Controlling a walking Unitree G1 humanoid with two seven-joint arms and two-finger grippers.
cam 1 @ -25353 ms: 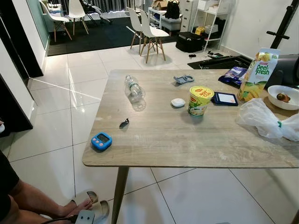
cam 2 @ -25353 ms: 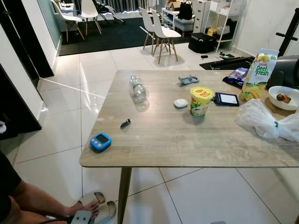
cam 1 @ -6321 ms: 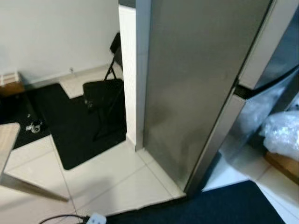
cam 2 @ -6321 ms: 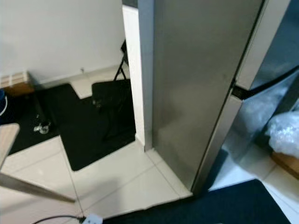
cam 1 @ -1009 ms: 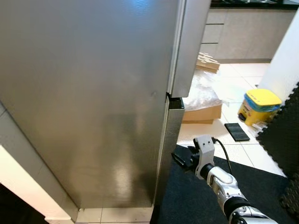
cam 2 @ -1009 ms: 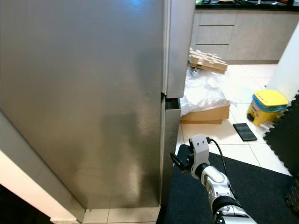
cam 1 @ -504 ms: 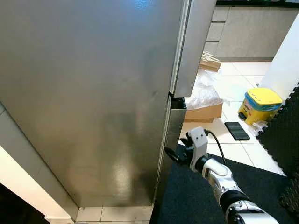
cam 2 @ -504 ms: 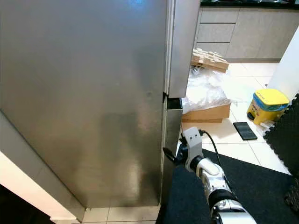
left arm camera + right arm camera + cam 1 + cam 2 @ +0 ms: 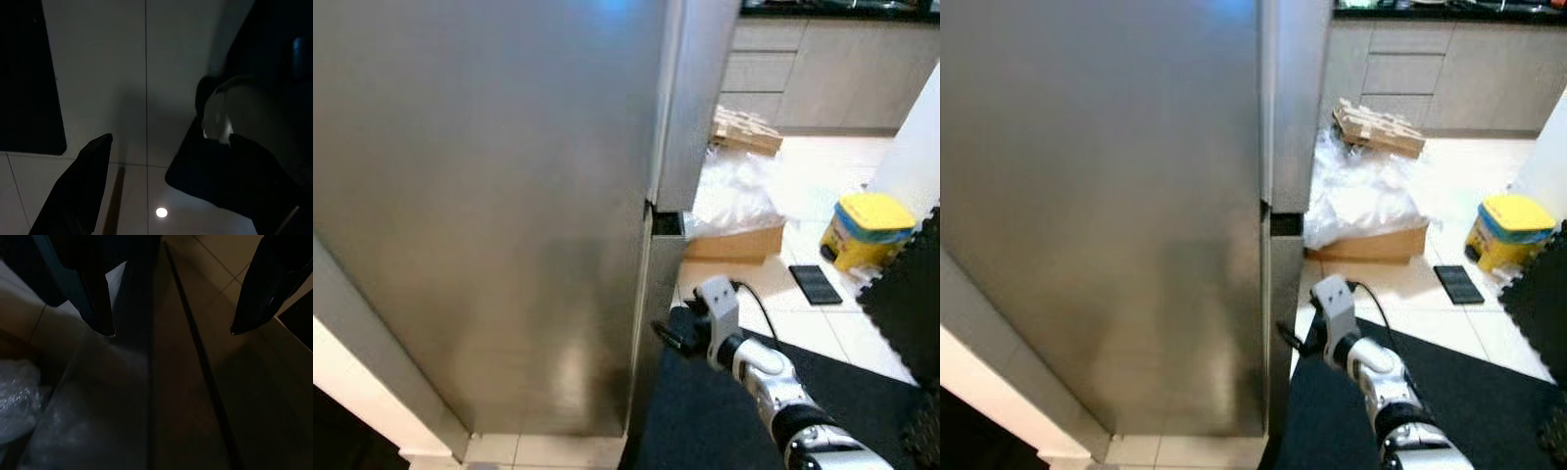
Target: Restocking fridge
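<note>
The steel fridge (image 9: 489, 196) stands shut right before me, its broad side towards me and its door edges on the right. A dark gap (image 9: 667, 224) parts the upper door from the lower one. My right gripper (image 9: 662, 336) is held out low at the lower door's edge (image 9: 651, 294). In the right wrist view that gripper (image 9: 171, 330) is open, its two black fingers (image 9: 95, 293) on either side of the door's edge, with nothing gripped. My left gripper (image 9: 168, 139) hangs open over dim floor tiles.
Past the fridge lies a cardboard box (image 9: 734, 240) heaped with clear plastic wrap, with wood pieces (image 9: 746, 130) behind it. A yellow-lidded bucket (image 9: 867, 227) and a flat black slab (image 9: 818, 284) sit on the tiles. A dark mat (image 9: 862, 392) lies under my right arm. Cabinets (image 9: 822, 59) line the back.
My right gripper has moved slightly left, still at the lower door's edge. The camera has shifted slightly.
</note>
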